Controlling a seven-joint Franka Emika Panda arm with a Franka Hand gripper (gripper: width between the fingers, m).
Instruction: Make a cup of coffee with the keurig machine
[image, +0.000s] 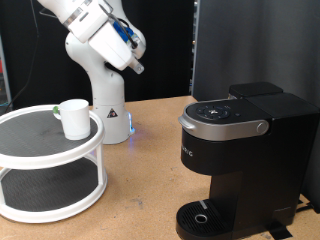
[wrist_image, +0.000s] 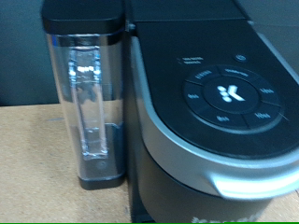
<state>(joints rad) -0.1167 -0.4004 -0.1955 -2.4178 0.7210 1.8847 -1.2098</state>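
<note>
Exterior view shows the cup (image: 73, 117) sitting on the top shelf of a round white stand (image: 50, 140) at the exterior view's left, on the brown desk (image: 150, 160). The keurig machine (image: 240, 155) stands well apart from it, at the exterior view's right, with its lid down and its round drip tray (image: 203, 218) bare. The white arm (image: 95, 40) is up high near the exterior view's top, and the end effector itself shows there too, holding nothing, though I cannot tell if its fingers are wide or narrow. Wrist view looks down at the machine's round button panel (wrist_image: 227, 93) and its clear water tank (wrist_image: 91, 107), which looks nearly empty, though it is hard to be sure. What could go wrong, I think: with no cup under the spout, coffee would spill onto the tray. With too little water, nothing may come out. The cup is small and light, so a bad grab could tip it off the shelf.
</note>
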